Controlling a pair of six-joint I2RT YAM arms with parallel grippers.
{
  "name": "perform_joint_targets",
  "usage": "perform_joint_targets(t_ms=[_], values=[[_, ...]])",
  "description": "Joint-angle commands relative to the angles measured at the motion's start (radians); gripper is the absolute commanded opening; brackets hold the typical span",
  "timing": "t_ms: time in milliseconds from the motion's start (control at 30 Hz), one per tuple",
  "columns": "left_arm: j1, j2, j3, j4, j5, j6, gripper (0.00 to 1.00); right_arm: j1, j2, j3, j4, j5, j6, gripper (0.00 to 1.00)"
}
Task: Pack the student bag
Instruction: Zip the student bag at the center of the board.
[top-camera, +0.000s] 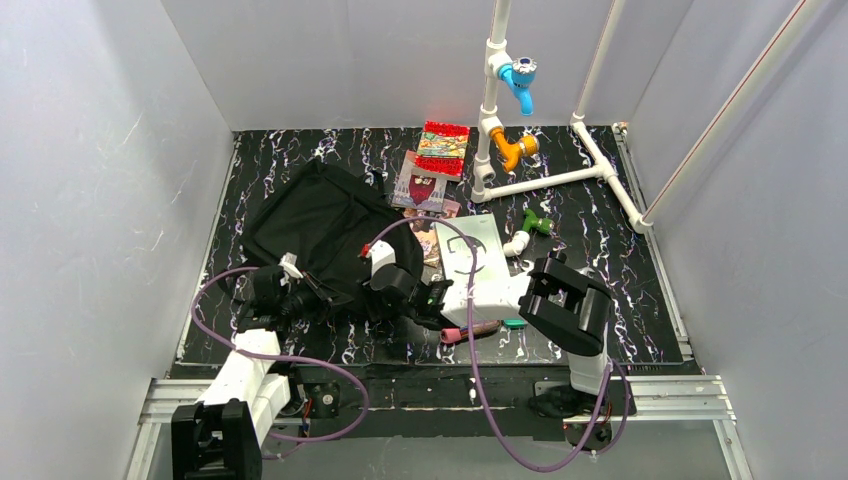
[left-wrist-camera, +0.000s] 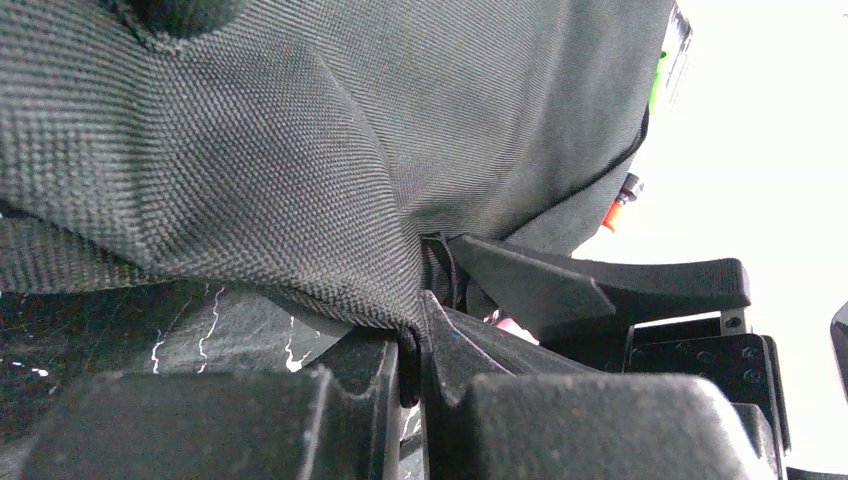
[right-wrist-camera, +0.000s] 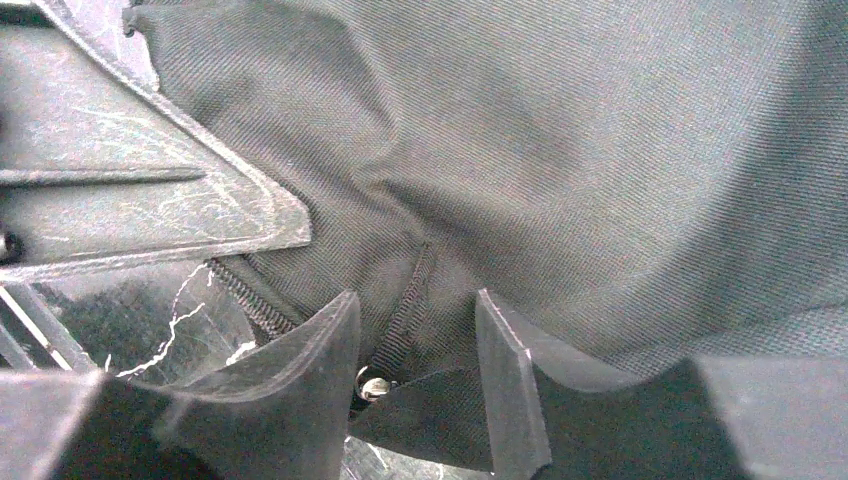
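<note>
Top external: black marbled table (top-camera: 270, 160), grey walls (top-camera: 100, 150); left claw (left-wrist-camera: 410, 335) pinches the student bag (top-camera: 320, 220), right claw (right-wrist-camera: 417, 305) apart.

The black, white-veined table (top-camera: 280, 155) carries the student bag (top-camera: 320, 225) left of centre. A red book (top-camera: 443, 147) and a white notebook (top-camera: 470, 245) lie to its right. A white pipe frame (top-camera: 560, 180) stands far right. A pink pen (top-camera: 470, 331) lies near the front edge.

We saw open counter (top-camera: 645, 285) at the near right and far left, while the student bag (top-camera: 320, 220) filled the left middle, books (top-camera: 420, 188) crowded its far right side, and a white pipe frame (top-camera: 545, 183) fenced the far right.
</note>
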Motion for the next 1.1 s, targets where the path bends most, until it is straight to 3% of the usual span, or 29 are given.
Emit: perform_joint_targets(t_ms=[0, 233, 467, 700, 867, 933, 1000, 1033, 1067], values=[[0.007, 0.011, -0.012, 0.031, -0.041, 0.000, 0.00, 0.038, 0.040, -0.053, 0.026, 0.037, 0.001, 0.49], [0.007, 0.000, 0.007, -0.073, -0.069, 0.010, 0.00, 0.038, 0.026, -0.018, -0.066, 0.295, -0.014, 0.01], [0.007, 0.027, 0.132, -0.349, -0.278, 0.057, 0.00, 0.024, -0.114, 0.044, -0.258, 0.514, 0.081, 0.01], [0.008, 0.072, 0.227, -0.501, -0.418, 0.084, 0.00, -0.029, -0.278, -0.146, -0.101, 0.649, 0.105, 0.01], [0.009, 0.048, 0.251, -0.526, -0.486, 0.071, 0.00, -0.132, -0.337, -0.274, 0.137, 0.561, -0.025, 0.01], [0.013, 0.048, 0.283, -0.568, -0.488, 0.080, 0.00, -0.159, -0.332, -0.306, 0.272, 0.432, -0.112, 0.01], [0.016, 0.042, 0.337, -0.599, -0.432, 0.118, 0.00, -0.160, -0.336, -0.284, 0.294, 0.295, -0.149, 0.01], [0.016, 0.033, 0.353, -0.597, -0.390, 0.135, 0.09, -0.160, -0.338, -0.265, 0.283, 0.247, -0.150, 0.01], [0.016, 0.019, 0.366, -0.597, -0.347, 0.139, 0.30, -0.157, -0.345, -0.252, 0.264, 0.195, -0.135, 0.01]])
